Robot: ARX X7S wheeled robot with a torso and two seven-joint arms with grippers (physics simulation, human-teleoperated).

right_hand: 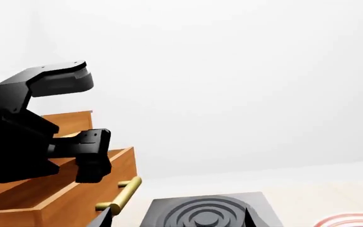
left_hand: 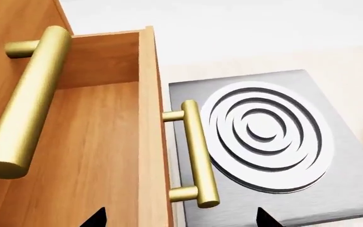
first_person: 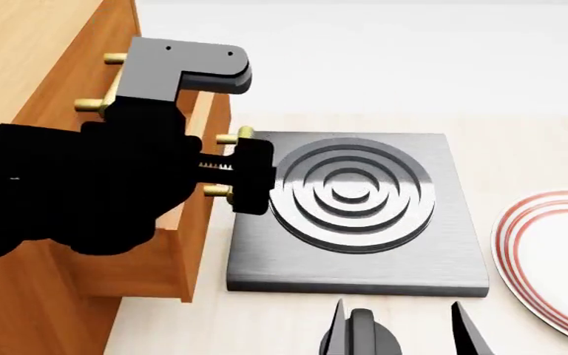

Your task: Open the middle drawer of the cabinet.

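It looked like a simulated kitchen: a square grey metal stove plate with raised concentric rings [first_person: 358, 214] sat on the pale cream counter [first_person: 521, 155], and a white red-rimmed round plate [first_person: 550, 259] lay at its four o'clock.

The head view looks forward and down from above the stove plate [first_person: 358, 214], taking in the cabinet [first_person: 38, 81] beside it and a red-rimmed plate [first_person: 550, 259] on the far side. The left wrist view sits very close over the pulled-out middle drawer [left_hand: 106, 142], facing down past its brass handle [left_hand: 197, 153] onto the stove plate [left_hand: 263, 137]. The right wrist view looks low and level from near the stove plate [right_hand: 207, 213], toward the cabinet and the left gripper [right_hand: 90, 158]. All three share the stove plate and drawer handle
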